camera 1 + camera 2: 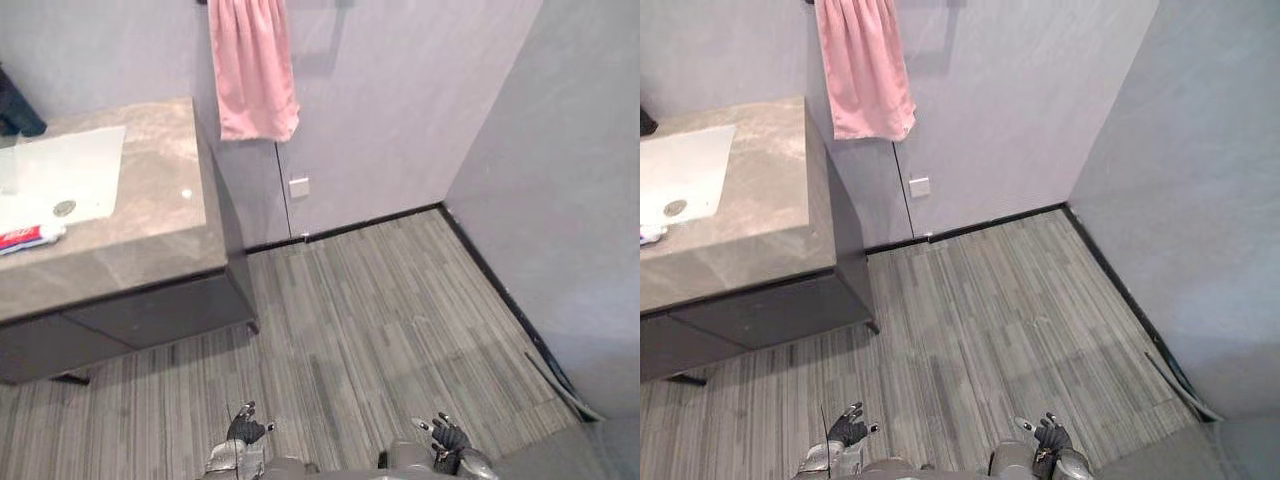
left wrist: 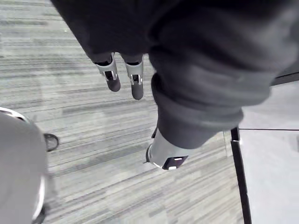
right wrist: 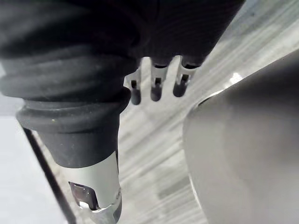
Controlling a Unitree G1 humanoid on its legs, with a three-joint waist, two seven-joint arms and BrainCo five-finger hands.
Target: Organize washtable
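Note:
A grey stone washtable [image 1: 150,240] with a white sink [image 1: 70,170] stands at the far left on a dark cabinet. A red and white toothpaste tube [image 1: 30,238] lies on the counter by the sink's front edge. A pink towel [image 1: 252,65] hangs on the wall beyond the counter. My left hand [image 1: 244,432] and right hand [image 1: 450,437] hang low at the bottom of the eye views, well away from the washtable. Both are open with relaxed fingers [image 2: 135,81] and hold nothing. The right hand's fingers [image 3: 156,88] point down at the floor.
Grey plank flooring [image 1: 380,320] spreads between me and the walls. A wall socket [image 1: 299,187] sits low by the cabinet's far corner. A dark object [image 1: 18,110] shows at the counter's back left. A grey wall [image 1: 570,200] closes the right side.

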